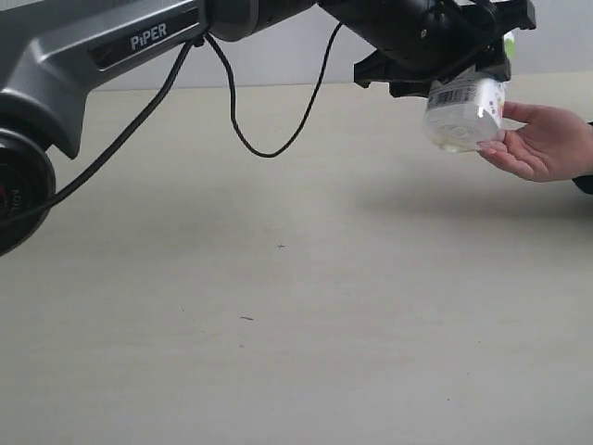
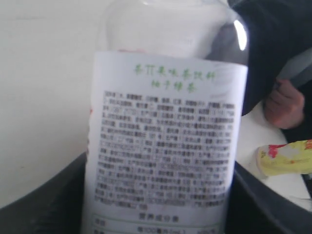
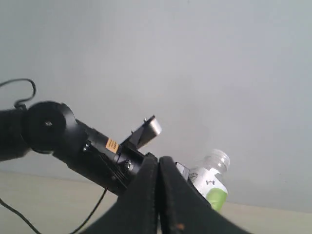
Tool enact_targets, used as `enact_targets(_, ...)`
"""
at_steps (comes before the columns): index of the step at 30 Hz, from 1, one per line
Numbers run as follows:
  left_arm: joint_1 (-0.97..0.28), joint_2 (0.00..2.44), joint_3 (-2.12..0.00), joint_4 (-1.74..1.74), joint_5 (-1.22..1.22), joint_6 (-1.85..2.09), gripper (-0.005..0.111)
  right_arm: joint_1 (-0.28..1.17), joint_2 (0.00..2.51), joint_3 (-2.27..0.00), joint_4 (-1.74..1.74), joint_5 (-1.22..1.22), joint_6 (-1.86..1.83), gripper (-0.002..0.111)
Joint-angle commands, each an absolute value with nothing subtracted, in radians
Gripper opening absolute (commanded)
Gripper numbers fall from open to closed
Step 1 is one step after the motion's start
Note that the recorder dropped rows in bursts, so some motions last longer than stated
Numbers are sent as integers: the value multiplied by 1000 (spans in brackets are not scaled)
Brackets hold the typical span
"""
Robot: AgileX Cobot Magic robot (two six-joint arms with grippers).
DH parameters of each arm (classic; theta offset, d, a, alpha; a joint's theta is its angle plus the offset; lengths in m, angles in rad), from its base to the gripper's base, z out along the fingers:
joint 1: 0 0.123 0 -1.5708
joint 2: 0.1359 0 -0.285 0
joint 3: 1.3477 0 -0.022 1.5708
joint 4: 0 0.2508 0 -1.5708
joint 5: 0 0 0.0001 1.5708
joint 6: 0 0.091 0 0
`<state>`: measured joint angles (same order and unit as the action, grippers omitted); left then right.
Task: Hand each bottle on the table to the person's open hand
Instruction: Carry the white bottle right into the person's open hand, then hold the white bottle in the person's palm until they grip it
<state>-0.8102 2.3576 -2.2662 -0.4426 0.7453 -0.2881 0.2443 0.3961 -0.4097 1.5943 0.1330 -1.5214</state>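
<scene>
left claw (image 1: 451, 85) is clamped across the clear plastic bottle with white, green-lettered label (image 1: 463, 116), which is held tilted, its base hung below the jaws. just beyond the base, the person's open, upturned hand (image 1: 547, 139) is seen; contact cannot be told. the pale beige flat tabletop (image 1: 278, 306) is spread well beneath. right claw (image 3: 158, 195) is pressed together, nothing pinched.

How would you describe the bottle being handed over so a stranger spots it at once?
Follow the dark arm across the pale table to its pincer at the upper right. The bottle hangs there right by an open hand. Unlike the yellow bottle nearby, it is clear with a white label printed in green and black.
</scene>
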Motion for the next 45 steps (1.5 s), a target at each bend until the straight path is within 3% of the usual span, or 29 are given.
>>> enact_targets(1, -827, 2382, -2272, -550, 643, -296, 0, 244, 210, -338, 1585, 128, -1516, 0)
enact_targets(9, -863, 2462, -2272, -657, 520, -296, 0, 244, 0, -213, 1585, 160, -1434, 0)
enact_targets(24, -877, 2559, -2272, -982, 352, -290, 0, 244, 0, -179, 1585, 328, -1434, 0)
enact_targets(32, -869, 2582, -2272, -984, 335, -289, 2, 244, 0, -179, 1585, 350, -1434, 0)
enact_targets(35, -870, 2584, -2272, -990, 333, -289, 13, 244, 0, -179, 1585, 351, -1430, 0)
enact_targets(41, -869, 2584, -2272, -990, 322, -289, 50, 244, 0, -179, 1585, 351, -1430, 0)
enact_targets(45, -869, 2584, -2272, -996, 316, -289, 65, 244, 0, -179, 1585, 351, -1428, 0)
